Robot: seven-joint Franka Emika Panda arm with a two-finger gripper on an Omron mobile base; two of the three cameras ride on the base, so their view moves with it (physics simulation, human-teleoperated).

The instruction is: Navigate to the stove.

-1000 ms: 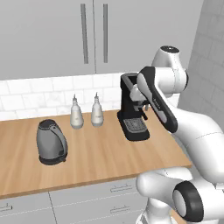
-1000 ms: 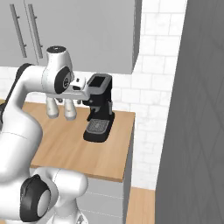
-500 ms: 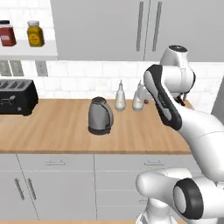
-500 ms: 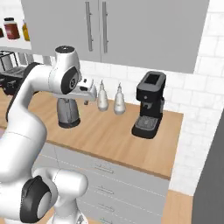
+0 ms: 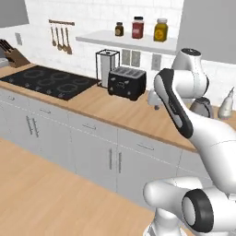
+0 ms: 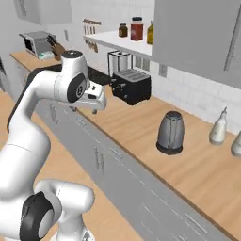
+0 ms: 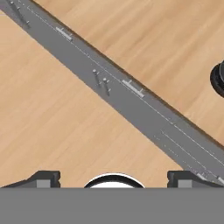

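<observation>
Facing the wooden desk (image 5: 110, 113) at an angle, the base has the stove (image 5: 46, 81) far to the left in the left base view, its black glass set flush into the desk, pale ring markings visible. A knife block (image 5: 13, 55) stands beyond its far left corner and utensils (image 5: 60, 39) hang on the wall behind. Right of the stove: a paper towel holder (image 5: 107, 67), then a black toaster (image 5: 126, 83) just beside it. Jars (image 5: 138, 27) sit on the shelf above. A grey kettle (image 6: 170, 132) and a pale bottle (image 6: 218, 127) stand further right. The pincer (image 7: 113, 177) is held over the cabinet fronts and floor; fingertips (image 7: 45, 178) stand wide apart, holding nothing.
</observation>
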